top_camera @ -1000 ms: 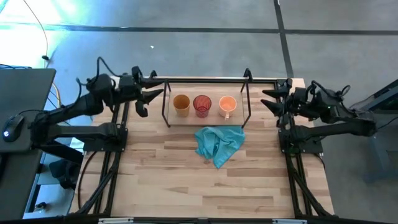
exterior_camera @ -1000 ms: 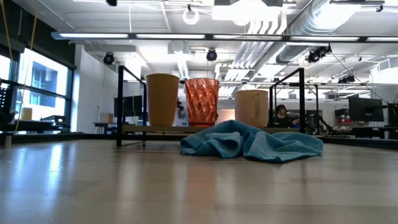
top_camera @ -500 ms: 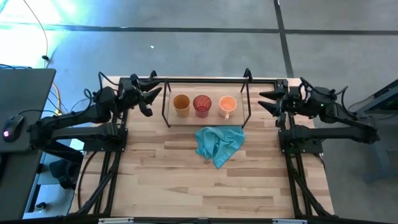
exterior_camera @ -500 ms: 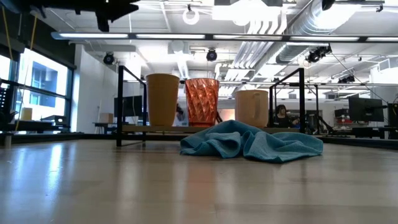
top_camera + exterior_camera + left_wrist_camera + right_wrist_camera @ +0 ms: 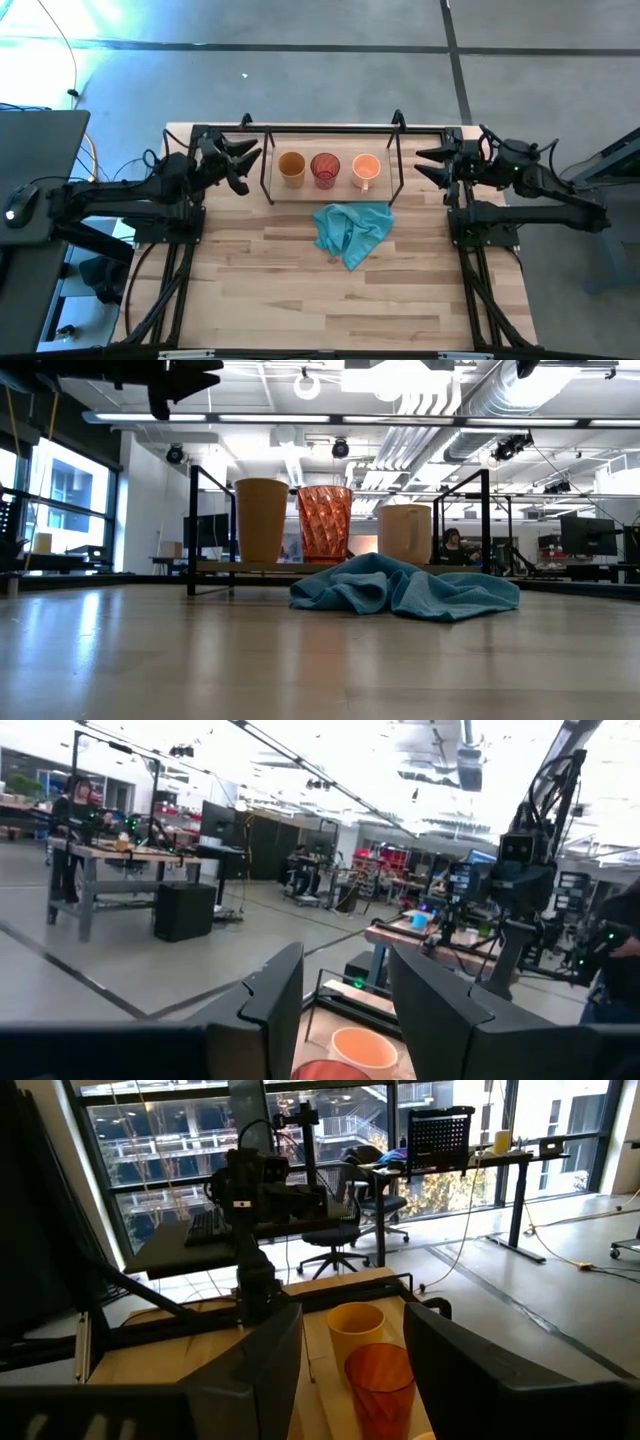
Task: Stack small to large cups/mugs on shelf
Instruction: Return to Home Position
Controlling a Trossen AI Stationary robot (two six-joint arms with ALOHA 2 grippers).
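Shelf (image 5: pixel 300 193) is standing near the far edge of the tabletop (image 5: pixel 300 290): thin black metal frame, light wooden board held a little above the wood.

Three cups are sitting upright on the board in a single row, mouths open upward, close together but not touching.
- Amber-brown cup (image 5: pixel 291 167) is standing at the left end; plain smooth wall, tallest of the three from the low view.
- Red translucent ribbed cup (image 5: pixel 325 169) is standing in the middle, tapering toward its base.
- Light orange mug (image 5: pixel 366 168) is standing at the right end, shortest and widest, its handle pointing toward the near side of the shelf.
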